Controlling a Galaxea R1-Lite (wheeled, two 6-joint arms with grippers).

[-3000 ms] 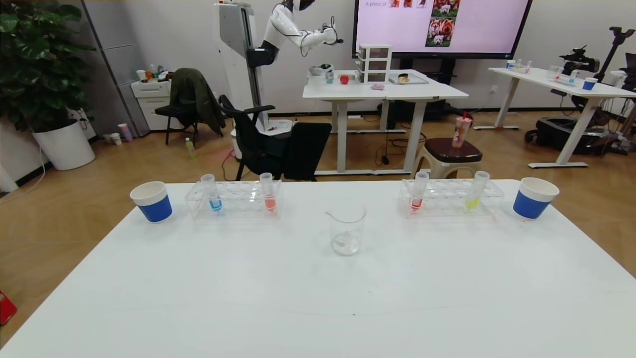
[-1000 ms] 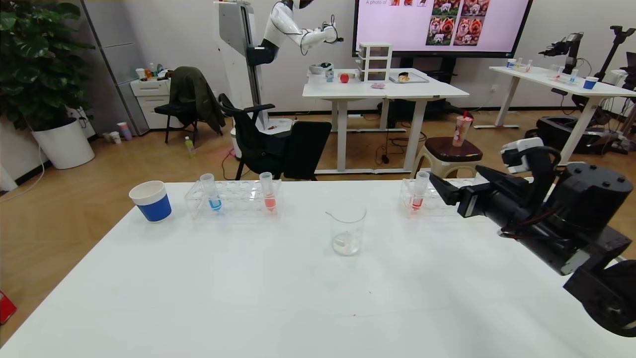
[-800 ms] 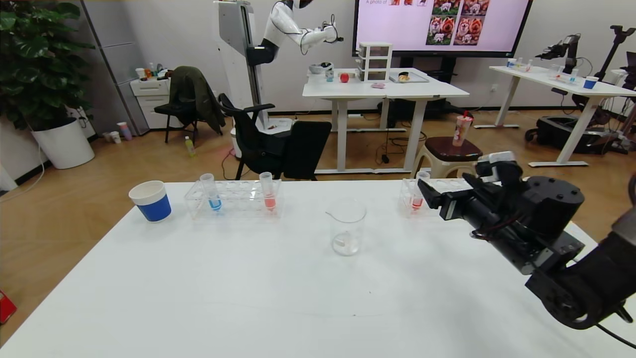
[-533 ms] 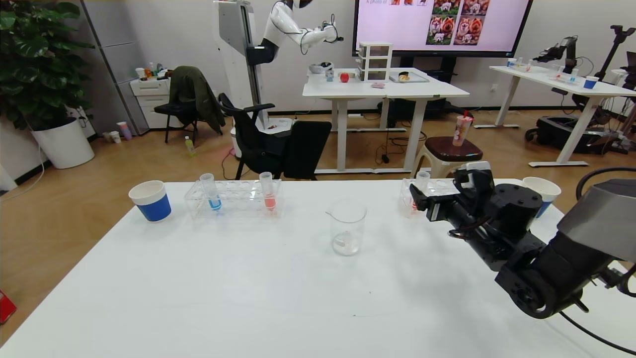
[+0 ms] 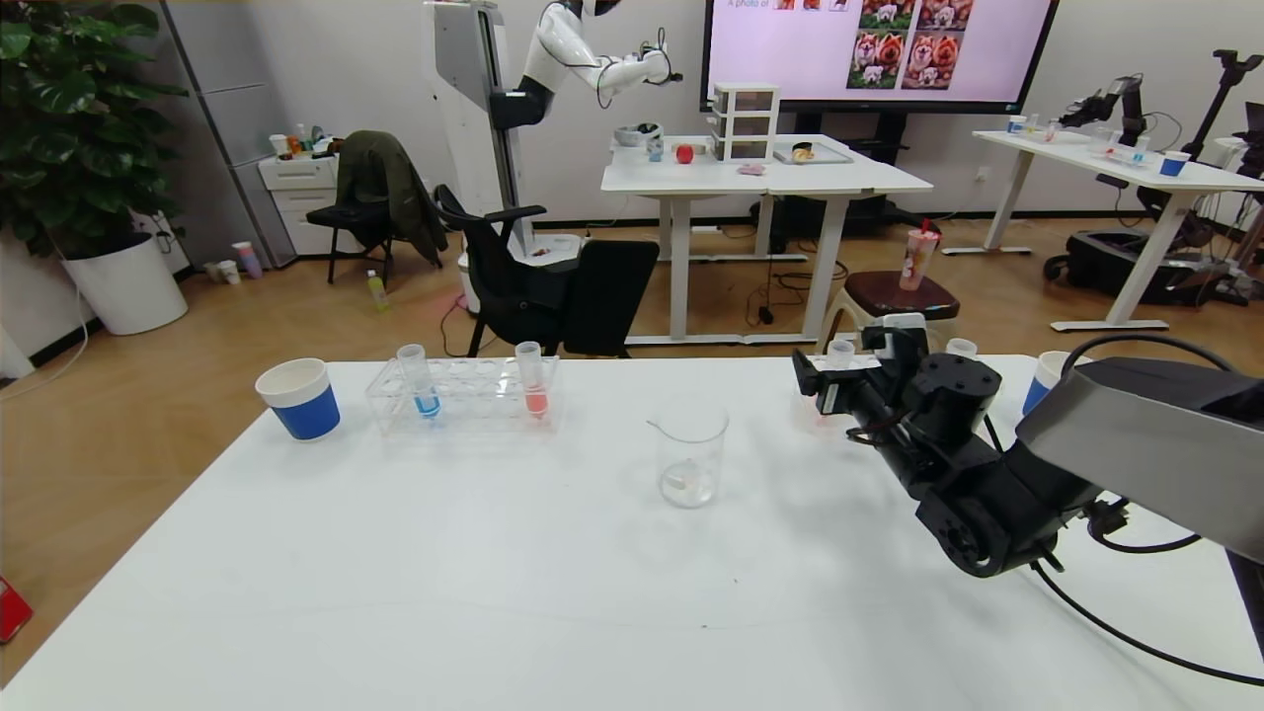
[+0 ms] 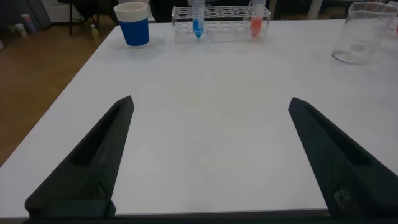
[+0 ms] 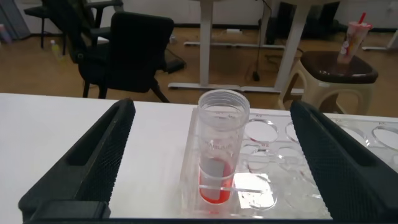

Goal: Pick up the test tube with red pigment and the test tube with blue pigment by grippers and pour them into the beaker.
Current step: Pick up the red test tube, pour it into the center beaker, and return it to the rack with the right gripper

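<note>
A: Why is the right tool (image 7: 208, 162) level with the rack (image 7: 273, 155)?

B: Its fingers are spread wide either side of the test tube with red pigment (image 7: 219, 146), which stands upright in the rack's end hole, probably so they can close on its wall.

A: And the rest?

B: The test tube with blue pigment (image 5: 418, 379) waits in the left rack (image 5: 464, 393), the beaker (image 5: 689, 456) stands between the racks on the table (image 5: 494, 573), and the left tool (image 6: 211, 155) hangs spread above the table.

1. The white desk (image 5: 444, 583) filled the lower frame.
2. At center stood the beaker (image 5: 690, 456).
3. Upper left: a blue cup (image 5: 299, 399) beside a clear rack (image 5: 464, 395).
4. Upper right: another rack (image 7: 273, 186), another cup (image 5: 1043, 379).
</note>
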